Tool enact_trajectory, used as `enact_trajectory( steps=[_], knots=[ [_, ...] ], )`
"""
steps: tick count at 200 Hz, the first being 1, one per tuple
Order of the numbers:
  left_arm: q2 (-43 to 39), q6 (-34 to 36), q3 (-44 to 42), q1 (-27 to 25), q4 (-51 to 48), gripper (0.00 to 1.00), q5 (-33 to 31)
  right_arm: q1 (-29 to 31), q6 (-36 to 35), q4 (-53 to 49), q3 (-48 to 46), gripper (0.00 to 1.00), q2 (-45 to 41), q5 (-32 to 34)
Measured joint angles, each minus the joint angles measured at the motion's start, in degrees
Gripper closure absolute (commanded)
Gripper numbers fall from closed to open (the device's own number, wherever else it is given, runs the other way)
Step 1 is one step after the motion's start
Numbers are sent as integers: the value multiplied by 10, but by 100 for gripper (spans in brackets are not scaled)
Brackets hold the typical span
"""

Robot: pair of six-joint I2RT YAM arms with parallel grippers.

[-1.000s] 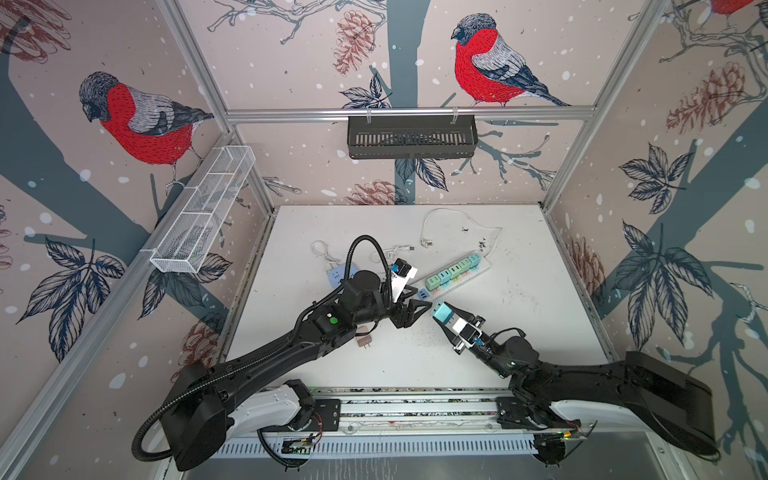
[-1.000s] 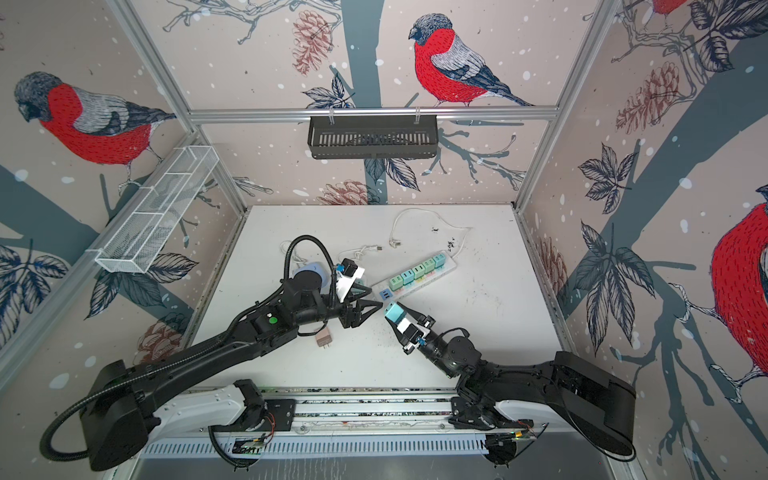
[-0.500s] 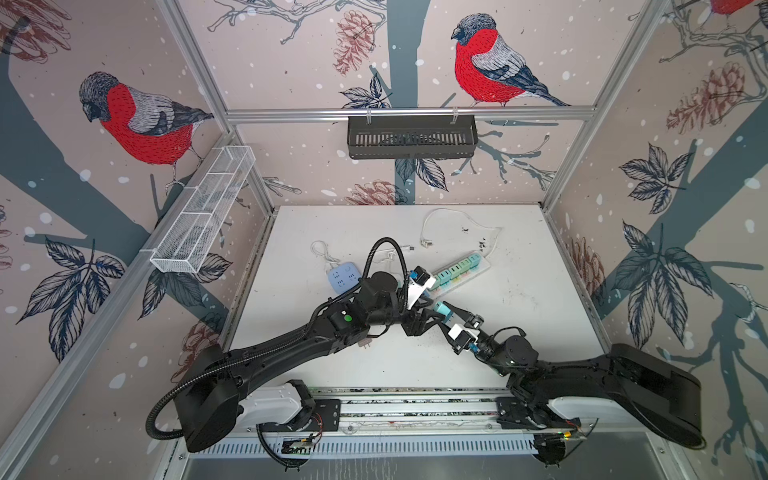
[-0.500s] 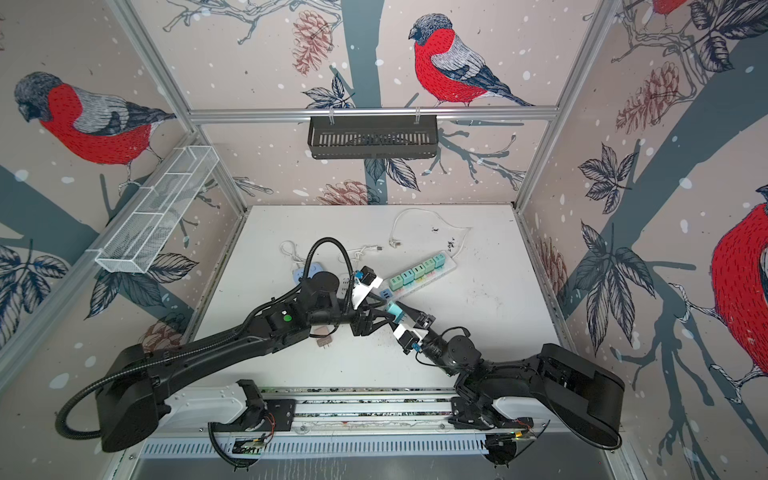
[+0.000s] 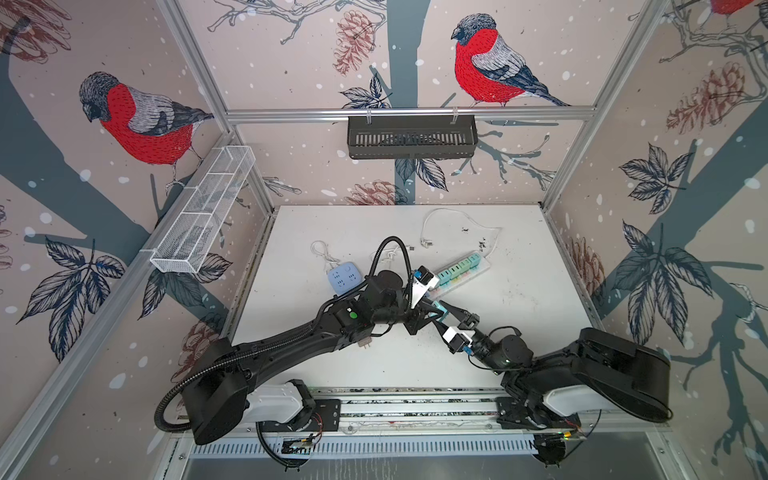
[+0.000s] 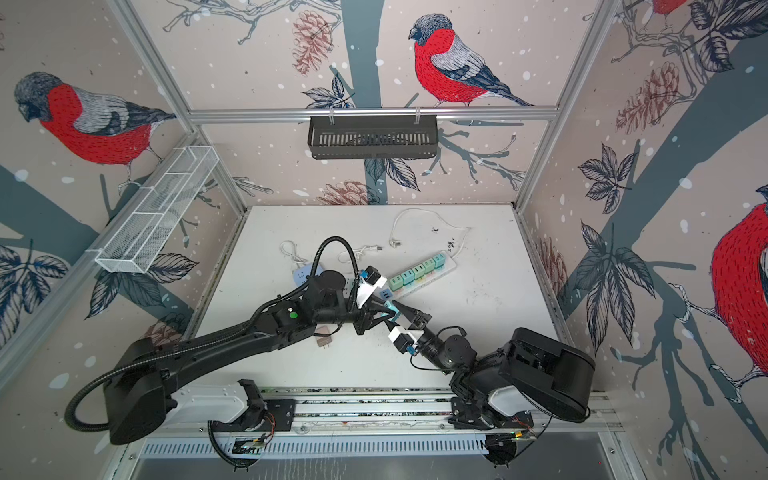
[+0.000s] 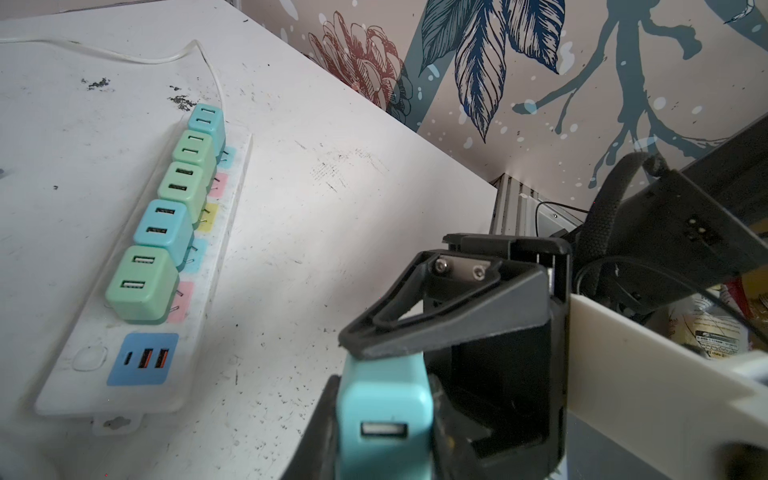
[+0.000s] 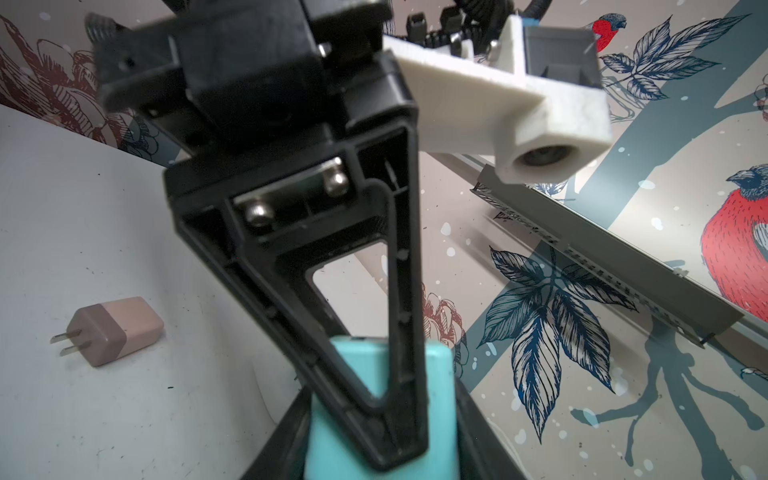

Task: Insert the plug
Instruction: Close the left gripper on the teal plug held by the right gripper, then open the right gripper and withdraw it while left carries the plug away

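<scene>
Locate the plug above the table, near the front end of the strip and apart from it. Note the double clamp: left gripper closed on the plug from the left, right gripper closed on it from the right, fingers crossing at the plug.

In both top views, expect only a teal sliver of it between black fingers. Take no grip detail from there.

Use the left wrist view for the plug's face:
- One USB port facing the camera.
- Left gripper's own fingers tight against both sides.
- One triangular finger of the right gripper pressed on the top edge.
- In this wrist view only: the strip at full length, five seated plugs in a leaning row with socket slots partly exposed beside them, and a blue panel with three small ports at the near end.

Use the right wrist view for the opposite side:
- Plug body between the right gripper's own fingers, with one finger of the left gripper laid across it.
- Brown plug flat on the table, two prongs showing, well apart from the grip. In the top views, find it partly hidden under the left arm.

Top views only: blue block beside the left arm, and cable looping back from the strip's far end.
</scene>
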Motion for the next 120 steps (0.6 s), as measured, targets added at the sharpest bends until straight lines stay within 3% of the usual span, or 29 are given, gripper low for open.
enact_trajectory(
  steps=[16, 26, 47, 63, 66, 69, 71, 93, 120],
  knots=[
    [2, 2, 0, 0, -19, 100, -6, 5, 1, 1, 0, 97, 20, 0],
    [2, 4, 0, 0, -29, 100, -10, 12, -1, 1, 3, 89, 29, 8],
    [-3, 9, 0, 0, -47, 100, -14, 36, -10, 1, 7, 49, 40, 37],
    [-9, 18, 0, -1, -55, 100, -16, 58, -16, 1, 10, 26, 42, 68],
    [-10, 20, 2, -1, -55, 100, -17, 62, -17, 0, 10, 19, 41, 71],
    [-12, 21, 3, -2, -55, 100, -17, 65, -18, 0, 10, 4, 40, 75],
    [-13, 22, 5, -2, -55, 100, -19, 68, -21, 0, 10, 1, 40, 77],
    [-30, 38, 27, -2, -55, 100, -37, 81, -26, 0, 3, 0, 14, 103],
    [-71, 51, 45, 18, -52, 100, -108, 83, -12, -15, -16, 0, -55, 127]
  ],
)
